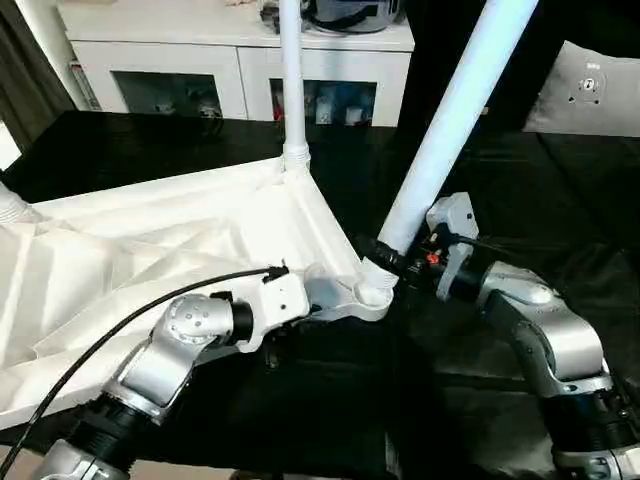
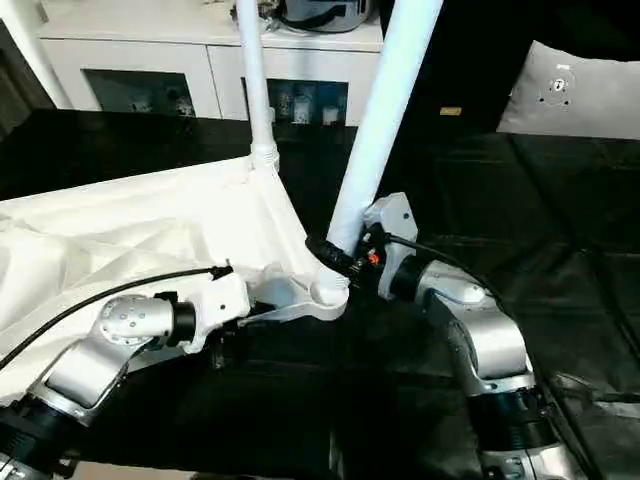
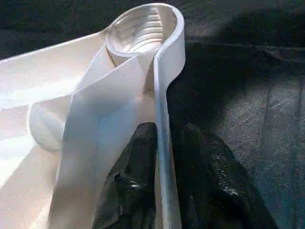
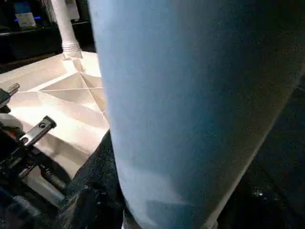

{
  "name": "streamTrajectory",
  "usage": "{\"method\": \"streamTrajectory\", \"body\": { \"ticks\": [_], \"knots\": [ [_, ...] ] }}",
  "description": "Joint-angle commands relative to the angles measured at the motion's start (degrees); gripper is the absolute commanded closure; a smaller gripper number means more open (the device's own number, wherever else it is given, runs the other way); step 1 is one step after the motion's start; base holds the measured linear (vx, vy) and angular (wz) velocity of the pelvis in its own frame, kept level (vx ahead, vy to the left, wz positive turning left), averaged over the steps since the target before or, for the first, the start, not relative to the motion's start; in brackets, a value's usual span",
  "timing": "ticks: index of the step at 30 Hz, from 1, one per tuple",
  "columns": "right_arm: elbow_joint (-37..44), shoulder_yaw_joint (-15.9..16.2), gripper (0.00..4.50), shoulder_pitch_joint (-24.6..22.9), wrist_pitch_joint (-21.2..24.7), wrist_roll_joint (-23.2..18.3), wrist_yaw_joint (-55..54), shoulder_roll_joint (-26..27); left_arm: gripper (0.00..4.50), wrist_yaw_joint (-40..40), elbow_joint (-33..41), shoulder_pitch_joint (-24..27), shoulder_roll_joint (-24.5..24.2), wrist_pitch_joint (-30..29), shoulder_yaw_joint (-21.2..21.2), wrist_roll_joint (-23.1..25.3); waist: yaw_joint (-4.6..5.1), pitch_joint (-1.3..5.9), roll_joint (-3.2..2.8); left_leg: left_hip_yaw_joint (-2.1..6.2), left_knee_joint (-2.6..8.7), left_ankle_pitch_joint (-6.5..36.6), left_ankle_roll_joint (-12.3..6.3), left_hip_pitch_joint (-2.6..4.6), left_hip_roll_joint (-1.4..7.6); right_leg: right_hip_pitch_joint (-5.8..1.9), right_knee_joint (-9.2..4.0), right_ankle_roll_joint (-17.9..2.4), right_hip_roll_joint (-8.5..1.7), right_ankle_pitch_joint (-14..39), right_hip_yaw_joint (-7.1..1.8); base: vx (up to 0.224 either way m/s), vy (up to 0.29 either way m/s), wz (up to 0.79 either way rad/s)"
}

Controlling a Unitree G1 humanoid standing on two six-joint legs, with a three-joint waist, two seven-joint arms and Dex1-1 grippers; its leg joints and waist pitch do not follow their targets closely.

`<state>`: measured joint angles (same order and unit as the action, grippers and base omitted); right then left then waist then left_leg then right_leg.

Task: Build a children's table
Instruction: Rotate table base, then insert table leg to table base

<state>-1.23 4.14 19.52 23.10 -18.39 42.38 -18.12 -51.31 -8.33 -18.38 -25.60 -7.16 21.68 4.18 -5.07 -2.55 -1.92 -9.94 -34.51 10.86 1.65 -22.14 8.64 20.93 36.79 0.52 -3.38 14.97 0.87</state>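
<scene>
Left eye view: one children's table top (image 1: pixel 150 250), upside down with its ribbed underside up, fills the left and centre of the frame on a black-covered surface (image 1: pixel 560 190). Legs counted: two plainly seen. One upright leg (image 1: pixel 291 80) stands in the far corner socket at upper centre. A second leg (image 1: pixel 450 120) leans from the near corner socket (image 1: pixel 372 293) at centre up toward the upper right. A ribbed white stub (image 1: pixel 10 205) shows at the left edge; cannot tell what it is. Two grippers. The left gripper (image 3: pixel 164 157), lower centre in the left wrist view, is closed narrow on the top's thin rim (image 3: pixel 162 95), one black finger on each side of it, just short of the open threaded socket. The right gripper (image 1: pixel 385 255) sits at the base of the leaning leg, just above the near socket; its black fingers wrap the leg, which blocks most of the right wrist view. Behind, across the upper frame, one white cabinet (image 1: pixel 240 60) with glass doors. At upper right, a grey cushion (image 1: pixel 590 90) rests on the black cover.
</scene>
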Motion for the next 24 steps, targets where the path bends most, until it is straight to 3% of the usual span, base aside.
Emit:
{"method": "streamTrajectory", "body": {
  "ticks": [1, 4, 6, 8, 9, 13, 19, 24],
  "knots": [
    [1.13, -0.22, 2.59, -0.30, -0.05, -0.76, -0.23, 0.04, 3.32, -0.42, -2.55, 0.63, -1.20, -2.08, 0.43, 0.56, 0.16, 2.96, 0.24, 1.69, 4.38, 9.39, -1.75, 1.31, 4.40, -1.41, -4.53, -13.12, -4.82, -0.89, -2.21, 0.000, 0.000, 0.00],
    [1.18, -0.09, 2.59, -0.38, -0.01, -0.92, -0.28, 0.14, 3.32, -1.42, -2.66, 0.39, -1.64, -2.35, 0.18, 0.07, 0.31, 2.86, 0.27, 1.81, 4.56, 10.49, -0.67, 1.19, 4.33, -1.48, -4.64, -12.84, -4.88, 1.31, -2.34, 0.000, 0.000, 0.00],
    [1.24, -0.01, 2.59, -0.47, 0.05, -0.98, -0.17, 0.24, 3.32, -2.13, -3.25, 0.32, -1.95, -2.45, 0.15, 0.14, 0.37, 2.90, -0.02, 1.83, 4.53, 10.67, -0.50, 1.28, 4.29, -1.35, -4.64, -12.87, -4.90, 1.34, -2.37, 0.000, 0.000, 0.00],
    [1.22, 0.12, 2.59, -0.53, 0.02, -0.90, 0.05, 0.35, 3.32, -2.28, -4.58, 0.20, -1.97, -3.54, -0.10, 0.06, 0.42, 2.91, 0.07, 1.76, 4.50, 10.44, -0.62, 1.21, 4.22, -1.37, -4.67, -12.86, -4.80, 0.90, -2.38, 0.000, 0.000, 0.00],
    [1.16, 0.15, 2.59, -0.48, 0.03, -0.92, 0.24, 0.38, 3.62, -2.15, -5.23, 0.05, -1.86, -3.30, -0.28, -0.06, 0.46, 2.96, 0.22, 1.73, 4.47, 10.08, -0.74, 1.21, 4.23, -1.38, -4.61, -12.94, -4.76, 0.26, -2.36, 0.000, 0.000, 0.00],
    [0.88, 0.31, 2.59, -0.10, -0.02, -0.91, 0.68, 0.41, 4.05, -2.24, -6.65, -0.42, -1.51, -3.42, -1.02, -1.01, 0.40, 2.98, 0.27, 1.73, 4.43, 9.87, -0.92, 1.24, 4.22, -1.36, -4.54, -13.24, -4.80, -0.04, -2.31, 0.000, 0.000, 0.00],
    [0.34, 0.83, 2.59, 0.86, 0.07, -0.86, 1.79, 0.32, 4.49, -3.38, -8.67, -1.57, -0.81, -4.10, -2.17, -2.81, 0.46, 2.87, 0.35, 1.68, 4.51, 10.13, -1.10, 1.22, 4.23, -1.29, -4.73, -13.17, -4.81, 1.72, -2.36, 0.000, 0.000, 0.00],
    [-0.19, 1.36, 2.59, 1.57, 0.29, -0.83, 2.74, 0.15, 4.50, -3.81, -9.89, -2.06, -1.90, -3.42, -1.38, -1.84, 0.55, 2.75, 0.30, 1.72, 4.68, 11.62, -0.59, 1.32, 4.31, -1.14, -4.99, -12.85, -4.88, 4.23, -2.44, 0.000, 0.000, 0.00]
  ]
}}
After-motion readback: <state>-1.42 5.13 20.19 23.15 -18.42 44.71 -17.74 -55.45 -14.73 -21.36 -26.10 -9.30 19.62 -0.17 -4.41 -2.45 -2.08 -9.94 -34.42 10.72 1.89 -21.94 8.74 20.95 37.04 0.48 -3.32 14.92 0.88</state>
